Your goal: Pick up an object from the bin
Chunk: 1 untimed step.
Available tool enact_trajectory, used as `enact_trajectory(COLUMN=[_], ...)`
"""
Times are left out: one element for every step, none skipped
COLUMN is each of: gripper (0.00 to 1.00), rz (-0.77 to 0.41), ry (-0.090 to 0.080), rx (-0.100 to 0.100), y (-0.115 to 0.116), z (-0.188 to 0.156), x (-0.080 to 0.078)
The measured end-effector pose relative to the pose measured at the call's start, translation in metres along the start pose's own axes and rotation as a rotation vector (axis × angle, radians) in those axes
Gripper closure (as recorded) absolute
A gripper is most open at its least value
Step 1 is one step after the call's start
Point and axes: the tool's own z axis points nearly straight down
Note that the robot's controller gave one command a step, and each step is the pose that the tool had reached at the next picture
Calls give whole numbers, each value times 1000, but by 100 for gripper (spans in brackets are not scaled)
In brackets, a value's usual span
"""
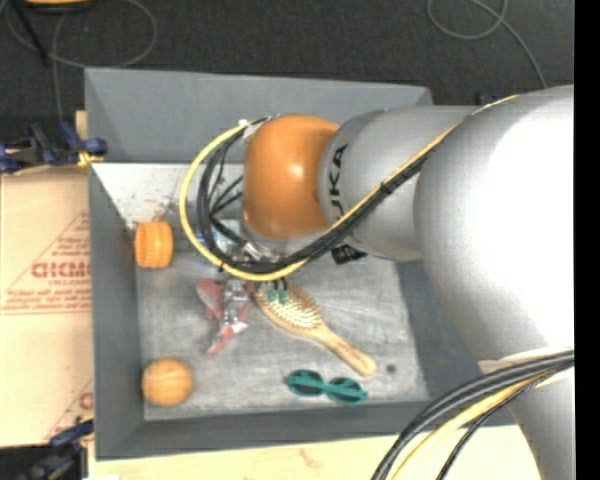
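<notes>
Your gripper (234, 306) hangs low over the middle of the grey bin (115, 308), right above a small pinkish-red thing (213, 296). You cannot tell whether it is released or clenched. The wrist seems set for a straight-down pick. The thing, partly hidden, appears to run from 12 to 6 o'clock. Just beside it at 3 o'clock lies a wooden hairbrush (302, 315), handle pointing to 4 o'clock.

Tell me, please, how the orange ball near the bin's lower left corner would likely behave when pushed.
The orange ball looks round, so it would probably roll. It lies close to the bin wall, which may stop it.
</notes>
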Motion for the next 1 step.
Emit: enact_trajectory(gripper=[100], rz=[0], ry=[-7], rx=[-1], y=[0], z=[-22], x=[-2])
